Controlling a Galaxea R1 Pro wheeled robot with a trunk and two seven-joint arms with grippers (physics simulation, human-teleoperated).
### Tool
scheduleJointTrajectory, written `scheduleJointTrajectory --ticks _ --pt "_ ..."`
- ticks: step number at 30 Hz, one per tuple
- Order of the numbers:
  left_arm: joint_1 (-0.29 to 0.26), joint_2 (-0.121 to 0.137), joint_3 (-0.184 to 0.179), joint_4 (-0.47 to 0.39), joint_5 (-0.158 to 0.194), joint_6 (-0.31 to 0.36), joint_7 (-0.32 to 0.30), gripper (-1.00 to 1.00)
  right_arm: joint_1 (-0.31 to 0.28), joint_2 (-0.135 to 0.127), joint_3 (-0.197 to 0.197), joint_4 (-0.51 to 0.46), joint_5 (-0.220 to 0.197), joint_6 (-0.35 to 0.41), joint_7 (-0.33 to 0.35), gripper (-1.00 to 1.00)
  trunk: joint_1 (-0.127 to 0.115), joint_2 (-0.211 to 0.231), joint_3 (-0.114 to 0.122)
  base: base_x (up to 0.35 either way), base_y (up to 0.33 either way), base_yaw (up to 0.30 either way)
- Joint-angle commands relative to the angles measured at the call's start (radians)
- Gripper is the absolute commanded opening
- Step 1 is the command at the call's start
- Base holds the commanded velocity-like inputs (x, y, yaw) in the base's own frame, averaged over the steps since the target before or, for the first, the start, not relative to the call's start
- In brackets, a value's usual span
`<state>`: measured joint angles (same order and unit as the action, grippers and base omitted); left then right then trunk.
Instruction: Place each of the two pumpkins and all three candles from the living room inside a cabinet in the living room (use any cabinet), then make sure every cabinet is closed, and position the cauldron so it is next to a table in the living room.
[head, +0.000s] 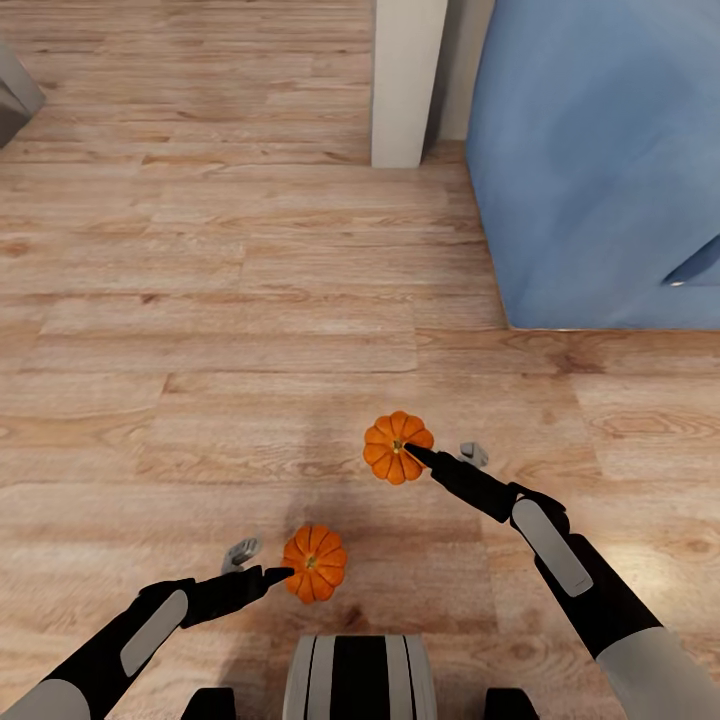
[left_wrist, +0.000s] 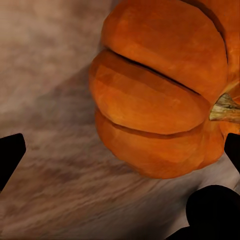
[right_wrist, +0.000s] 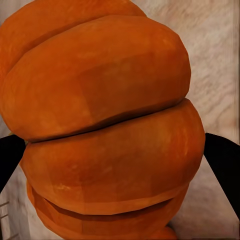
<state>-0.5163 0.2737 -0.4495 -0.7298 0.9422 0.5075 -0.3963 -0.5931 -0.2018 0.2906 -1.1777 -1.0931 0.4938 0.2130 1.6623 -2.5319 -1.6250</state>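
A: Where are the two pumpkins?

B: In the head view both sit low over the wooden floor (head: 200, 300), in front of the robot's trunk (head: 360, 675). The nearer pumpkin (head: 315, 563) is just ahead of the trunk, and the farther pumpkin (head: 398, 448) is a little beyond it, toward the blue sofa (head: 600, 160).

A: What is the left gripper doing?

B: The left gripper (head: 262, 565) reaches toward the nearer pumpkin. One dark fingertip touches the pumpkin's side, and a lighter finger sits off to the outside, away from the fruit. In the left wrist view that pumpkin (left_wrist: 160, 95) lies toward one finger, its pale stem visible, with dark finger tips at both edges of the picture. The fingers look spread; whether they press on it I cannot tell.

A: And the right gripper?

B: The right gripper (head: 445, 458) has its dark finger lying over the top of the farther pumpkin, near the stem, with the grey finger on the far side from the fruit. In the right wrist view the pumpkin (right_wrist: 107, 125) sits squarely between the two dark fingers, one at each side. Whether they clamp it I cannot tell.

A: Anything else around?

B: A white pillar (head: 405, 80) stands at the far side of the floor, next to the sofa.
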Motion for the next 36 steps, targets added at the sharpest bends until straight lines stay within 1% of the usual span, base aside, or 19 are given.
scheduleJointTrajectory --ticks 1,9,13,18,24,35,36 --pt "-0.001 0.001 -0.003 0.000 0.007 0.003 0.001 1.00 -0.001 -0.001 0.001 0.000 -0.007 0.003 0.000 -1.00 0.000 -0.001 -0.004 0.000 0.000 0.000" --pt "-0.001 0.001 -0.003 0.000 0.007 0.003 0.001 1.00 -0.001 -0.001 0.001 0.000 -0.006 0.002 0.000 -1.00 0.000 -0.001 -0.004 0.001 -0.003 0.000" --pt "-0.001 0.001 -0.003 0.000 0.006 0.003 0.001 1.00 -0.001 -0.001 0.001 0.000 -0.006 0.002 0.000 -1.00 0.000 -0.001 -0.004 0.048 -0.155 0.000" --pt "-0.001 0.001 -0.003 0.000 0.007 0.003 0.001 1.00 -0.001 -0.001 0.001 0.000 -0.005 0.002 0.000 -1.00 0.000 -0.001 -0.004 0.015 -0.041 0.000" --pt "-0.001 0.002 -0.003 0.000 0.007 0.003 0.001 1.00 -0.001 -0.001 0.001 0.001 -0.005 0.002 0.000 -1.00 0.000 -0.001 -0.004 0.137 -0.081 0.000" --pt "-0.001 0.002 -0.002 0.000 0.007 0.003 0.001 1.00 -0.001 -0.001 0.001 0.002 -0.005 0.002 0.000 -1.00 0.000 -0.001 -0.004 0.007 -0.005 0.000" --pt "-0.001 0.002 -0.002 0.000 0.007 0.003 0.001 1.00 -0.001 -0.001 0.001 0.002 -0.005 0.002 0.000 -1.00 0.001 -0.001 -0.008 0.000 0.000 0.000"
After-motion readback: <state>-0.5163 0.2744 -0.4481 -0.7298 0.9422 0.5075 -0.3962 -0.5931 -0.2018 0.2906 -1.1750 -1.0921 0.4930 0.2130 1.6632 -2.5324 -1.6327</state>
